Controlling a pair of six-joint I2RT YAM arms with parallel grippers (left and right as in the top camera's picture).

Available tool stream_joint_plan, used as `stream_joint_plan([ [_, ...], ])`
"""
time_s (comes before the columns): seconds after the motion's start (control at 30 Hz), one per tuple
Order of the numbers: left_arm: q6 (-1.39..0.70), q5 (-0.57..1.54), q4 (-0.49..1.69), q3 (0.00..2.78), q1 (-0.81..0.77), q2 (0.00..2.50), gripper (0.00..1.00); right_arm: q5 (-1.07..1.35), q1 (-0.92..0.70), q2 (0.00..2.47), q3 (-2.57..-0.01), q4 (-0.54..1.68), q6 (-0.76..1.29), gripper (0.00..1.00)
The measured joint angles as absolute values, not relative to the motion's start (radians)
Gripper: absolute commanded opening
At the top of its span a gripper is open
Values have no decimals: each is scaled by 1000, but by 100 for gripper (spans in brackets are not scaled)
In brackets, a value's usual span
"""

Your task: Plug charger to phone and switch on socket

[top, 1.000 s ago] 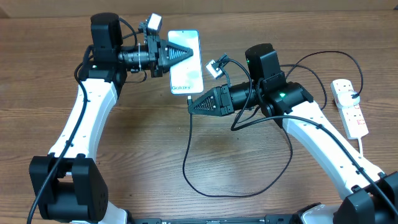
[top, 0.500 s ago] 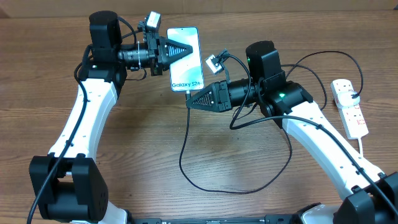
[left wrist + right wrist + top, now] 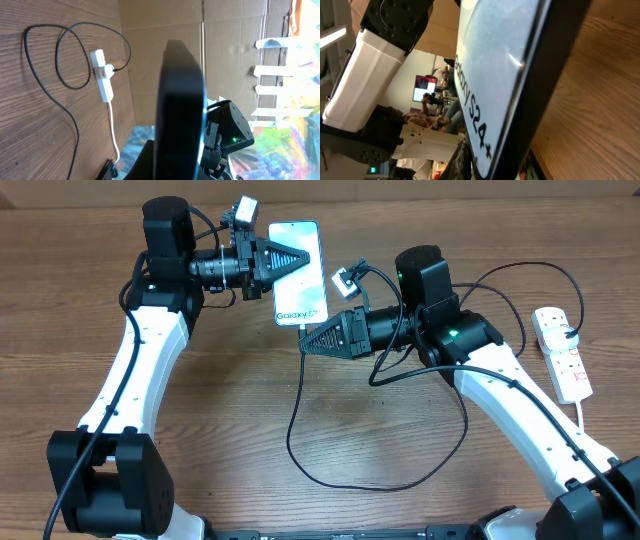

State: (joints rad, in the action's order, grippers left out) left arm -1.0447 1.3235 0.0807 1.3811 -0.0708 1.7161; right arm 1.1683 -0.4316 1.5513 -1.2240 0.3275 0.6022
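In the overhead view my left gripper [image 3: 298,260] is shut on the phone [image 3: 308,292], a slim phone with a light blue screen reading "Galaxy S24", and holds it above the table. My right gripper [image 3: 305,345] is shut on the plug end of the charger [image 3: 291,425], right at the phone's lower edge. The plug tip is hidden. The black cable loops down and right across the table. The socket [image 3: 562,356], a white power strip, lies at the far right. The left wrist view shows the phone [image 3: 182,110] edge-on and the socket [image 3: 102,75]. The right wrist view shows the phone's screen [image 3: 495,60] very close.
The table [image 3: 220,430] is brown wood. The socket's white cord [image 3: 582,412] runs toward the front right. In the left wrist view a cardboard wall [image 3: 225,30] stands behind the table, and the charger cable [image 3: 75,88] loops beside the socket.
The left gripper has lifted the phone slightly away. The right gripper has moved up slightly at the phone's lower edge with the charger end, and the cable loop has shifted slightly left.
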Motion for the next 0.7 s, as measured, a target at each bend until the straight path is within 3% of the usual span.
stream_joint_plan([
  [0.7, -1045, 1331, 25, 1381, -71, 1716, 4, 1151, -432, 1551, -1224, 315, 695, 4],
])
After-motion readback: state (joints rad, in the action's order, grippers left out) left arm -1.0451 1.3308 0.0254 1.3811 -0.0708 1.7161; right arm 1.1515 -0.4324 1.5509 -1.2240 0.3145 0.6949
